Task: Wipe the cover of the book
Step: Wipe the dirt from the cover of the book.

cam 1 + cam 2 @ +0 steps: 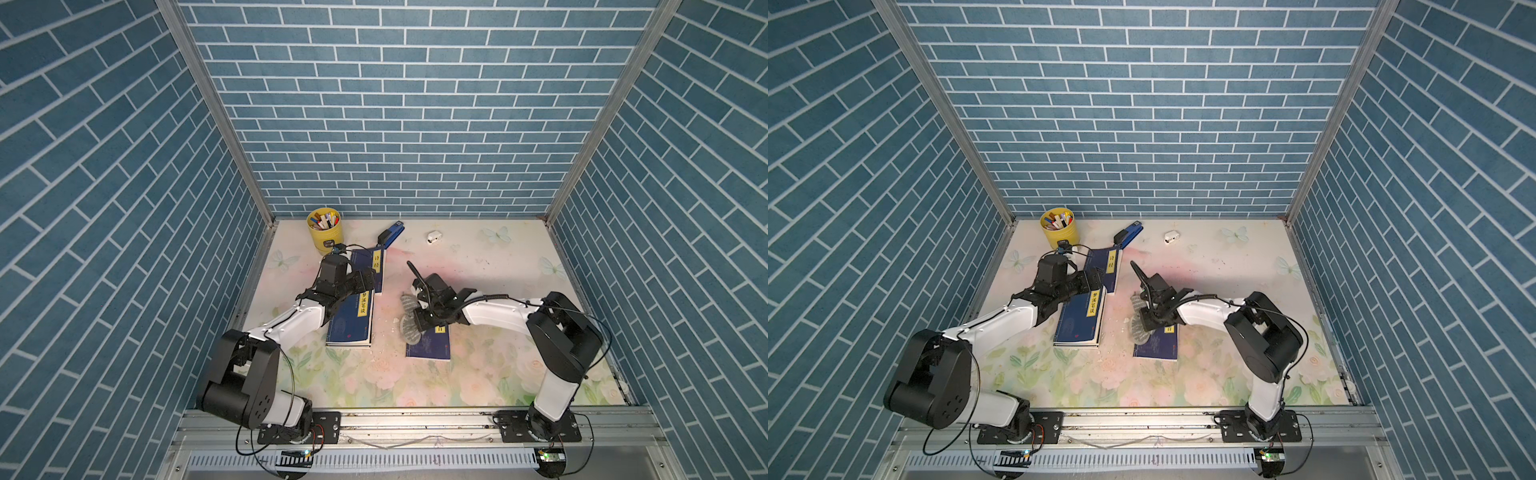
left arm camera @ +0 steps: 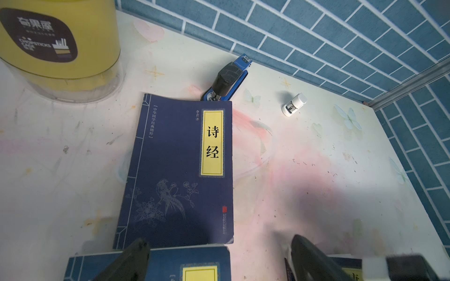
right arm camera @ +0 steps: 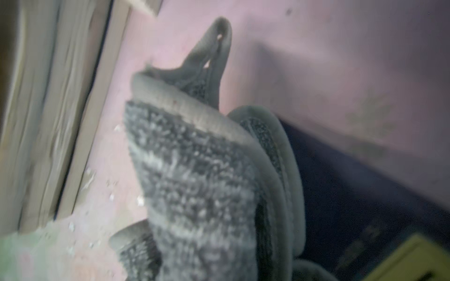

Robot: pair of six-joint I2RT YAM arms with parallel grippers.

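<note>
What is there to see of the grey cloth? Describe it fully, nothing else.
The grey cloth is a fluffy towelling rag with paler stripes, a smooth hemmed rim and a small loop at one corner. It is bunched into folds, pinched in the shut jaws of the right gripper. In both top views it hangs over the far left corner of the blue book and the table beside it, seemingly touching both.

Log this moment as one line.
right jaws: shut on cloth | cloth: over right book corner | left jaws: open, empty, above middle book
</note>
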